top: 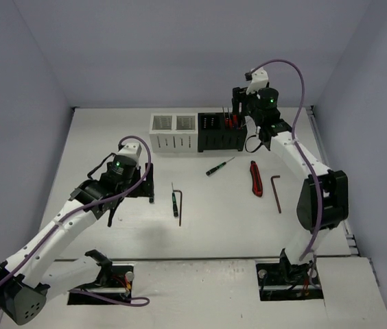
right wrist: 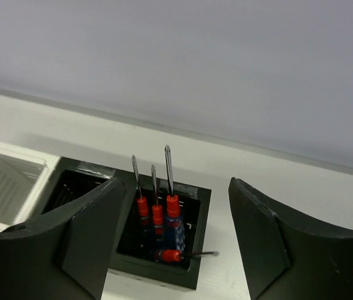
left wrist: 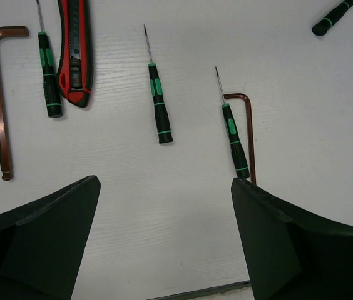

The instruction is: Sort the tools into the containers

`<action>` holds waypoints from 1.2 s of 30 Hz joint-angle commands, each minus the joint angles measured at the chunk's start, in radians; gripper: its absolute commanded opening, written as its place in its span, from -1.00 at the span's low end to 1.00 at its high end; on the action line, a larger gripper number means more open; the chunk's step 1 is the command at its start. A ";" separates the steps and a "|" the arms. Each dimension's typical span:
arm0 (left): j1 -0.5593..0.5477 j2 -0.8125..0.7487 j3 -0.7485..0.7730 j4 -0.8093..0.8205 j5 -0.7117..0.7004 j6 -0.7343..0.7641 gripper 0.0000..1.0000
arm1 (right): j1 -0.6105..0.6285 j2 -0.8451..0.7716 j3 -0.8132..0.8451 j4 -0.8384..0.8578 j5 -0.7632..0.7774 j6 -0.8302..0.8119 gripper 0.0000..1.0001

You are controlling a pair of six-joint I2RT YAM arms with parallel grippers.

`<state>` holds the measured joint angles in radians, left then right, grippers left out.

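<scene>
The right gripper [right wrist: 176, 184] hangs just above the black container [right wrist: 200, 195], its fingers spread wide with nothing between them. In the right compartment of this container three red-handled screwdrivers [right wrist: 158, 214] stand upright, and a fourth screwdriver [right wrist: 171, 255] lies tilted at their base. The white container [top: 174, 131] touches the black container on its left side. The left gripper [left wrist: 164, 181] is well apart from the black container, towards the arm bases, also wide open and empty. On the table [top: 111, 137] in front of the black container lie green screwdrivers [left wrist: 159, 103], a red utility knife [top: 255, 178] and brown hex keys [top: 276, 193].
</scene>
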<state>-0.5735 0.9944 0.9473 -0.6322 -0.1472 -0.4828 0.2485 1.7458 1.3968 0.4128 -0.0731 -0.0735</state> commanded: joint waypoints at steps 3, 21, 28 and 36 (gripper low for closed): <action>0.009 0.049 0.082 0.026 0.053 -0.050 0.67 | 0.001 -0.218 0.002 -0.123 0.059 0.122 0.37; 0.050 0.524 0.306 -0.125 0.098 -0.156 0.23 | 0.024 -0.727 -0.547 -0.356 -0.011 0.351 0.41; 0.153 0.752 0.446 -0.219 0.225 -0.082 0.13 | 0.035 -0.788 -0.583 -0.390 -0.022 0.360 0.43; 0.185 0.901 0.531 -0.262 0.245 -0.039 0.07 | 0.040 -0.836 -0.620 -0.405 -0.028 0.371 0.45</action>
<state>-0.3988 1.8927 1.4092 -0.8336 0.0814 -0.5599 0.2809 0.9387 0.7903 -0.0204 -0.0872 0.2805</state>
